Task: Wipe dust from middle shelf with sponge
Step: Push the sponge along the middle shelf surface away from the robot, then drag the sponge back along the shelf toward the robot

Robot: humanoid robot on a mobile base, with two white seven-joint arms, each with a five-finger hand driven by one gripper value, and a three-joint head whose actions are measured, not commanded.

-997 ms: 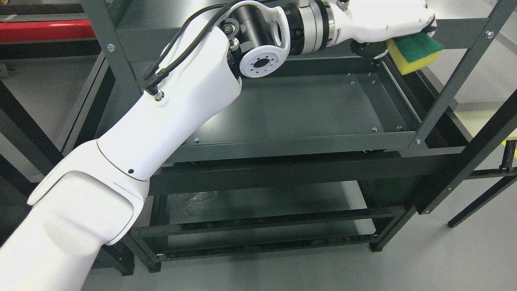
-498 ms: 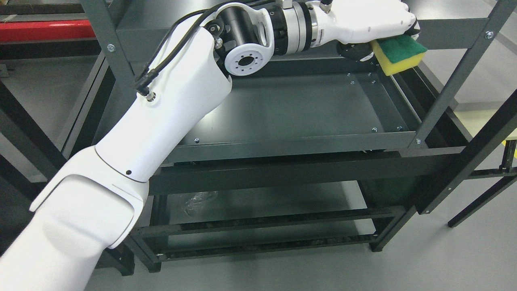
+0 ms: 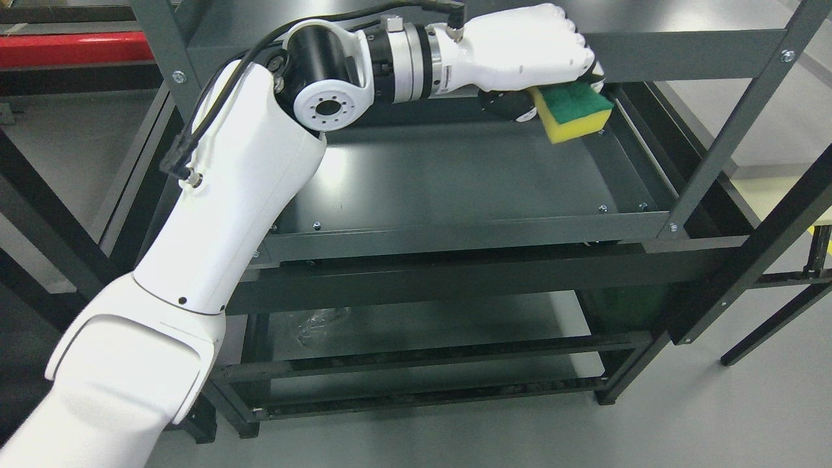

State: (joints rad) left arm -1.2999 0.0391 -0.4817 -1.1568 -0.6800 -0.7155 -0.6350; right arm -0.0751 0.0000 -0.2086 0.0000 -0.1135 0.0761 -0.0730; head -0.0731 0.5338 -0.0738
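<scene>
The sponge (image 3: 573,114) is sitting clamped in the left robot hand (image 3: 530,55) at the middle shelf (image 3: 455,175)'s far right corner; the raised shelf rim nearby could be snagging it, loosening the grip.

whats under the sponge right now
The sponge, held in the left robot hand, sits over the far right corner of the middle shelf. The dark metal directly beneath it is covered, so contact cannot be seen.
</scene>
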